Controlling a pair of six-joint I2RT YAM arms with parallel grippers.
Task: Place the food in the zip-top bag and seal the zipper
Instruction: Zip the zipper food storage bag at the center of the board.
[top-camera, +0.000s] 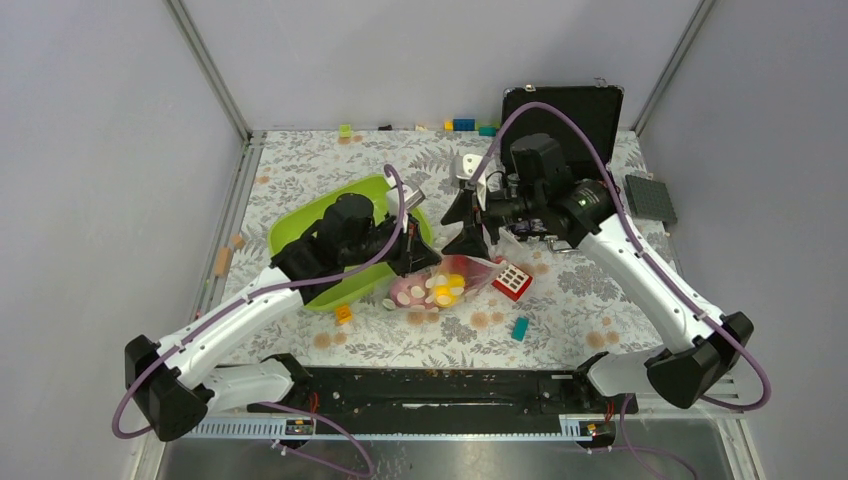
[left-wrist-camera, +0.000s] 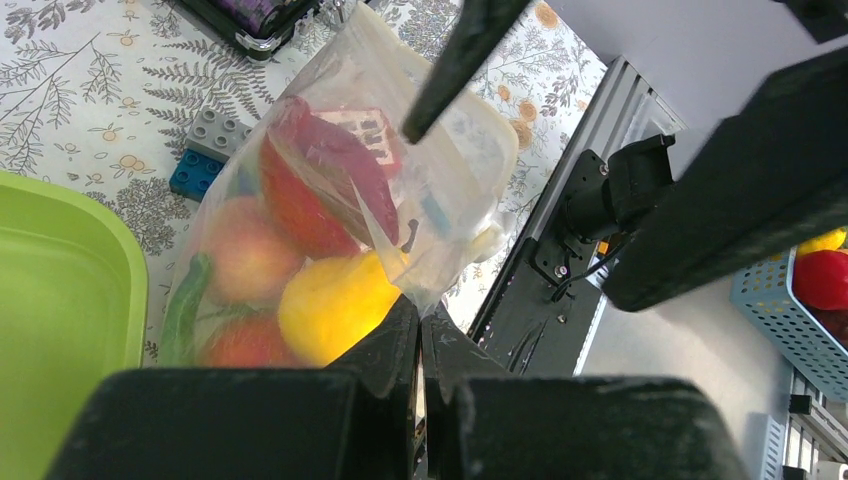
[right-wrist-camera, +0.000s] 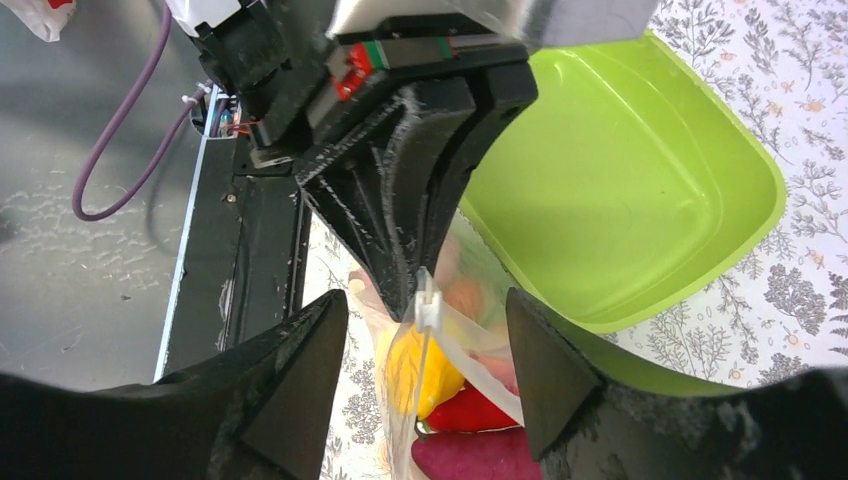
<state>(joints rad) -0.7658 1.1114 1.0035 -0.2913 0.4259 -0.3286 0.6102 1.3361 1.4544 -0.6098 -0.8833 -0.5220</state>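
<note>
On floral-cloth worktop (top-camera: 300, 165), grey walls around: green tub (top-camera: 295, 225) left of centre; left gripper (top-camera: 412, 252) pinched tight on bag (top-camera: 445, 285) corner, mid-worktop; right gripper (top-camera: 468, 226) jaws apart, straddling bag mouth. Left wrist shows lemon (left-wrist-camera: 335, 300), peach (left-wrist-camera: 245, 255) inside. Right wrist shows zipper (right-wrist-camera: 427, 312) between its jaws.

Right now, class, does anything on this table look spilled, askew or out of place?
Yes: loose blocks lie scattered over the patterned cloth around the zip-top bag at odd angles. It reads as a few blocks left out rather than a spill. Nothing looks broken.
</note>
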